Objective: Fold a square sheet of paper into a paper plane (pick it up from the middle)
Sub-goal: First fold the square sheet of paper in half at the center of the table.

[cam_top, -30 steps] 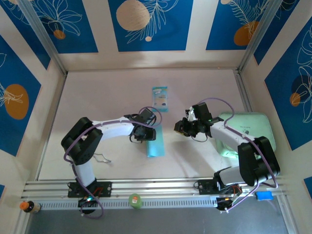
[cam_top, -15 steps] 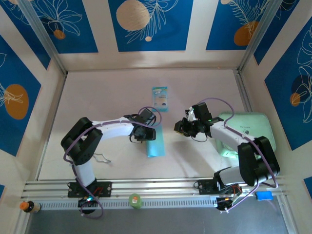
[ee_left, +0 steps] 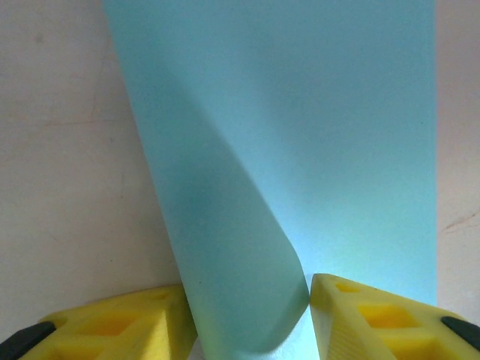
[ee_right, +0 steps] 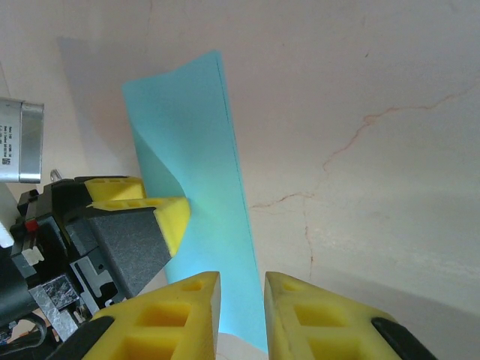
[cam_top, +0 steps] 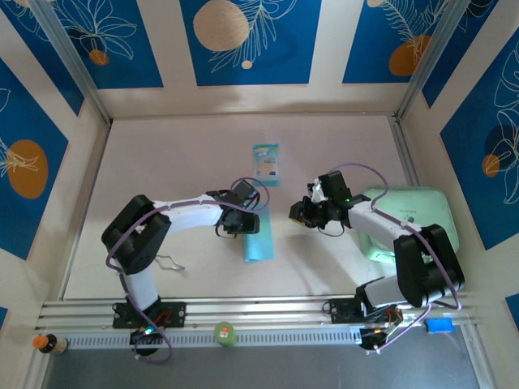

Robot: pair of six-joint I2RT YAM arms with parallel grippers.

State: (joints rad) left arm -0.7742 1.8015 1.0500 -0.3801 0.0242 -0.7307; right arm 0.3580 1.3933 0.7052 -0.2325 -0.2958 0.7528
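The left claw (ee_left: 247,300) pinches the square sheet of paper (ee_left: 315,135), doubled lengthwise. The right claw (ee_right: 241,285) beside it stands narrowly parted, empty. Nose and wing folds likely remain.

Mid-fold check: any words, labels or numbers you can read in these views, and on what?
No text is legible.
Printed packet: teal-and-white print, too small to read.
Pale green pad: dark markings, too small to read.
Silver label, left edge of right wrist view: tiny print, blurred.
Light-blue paper: blank.
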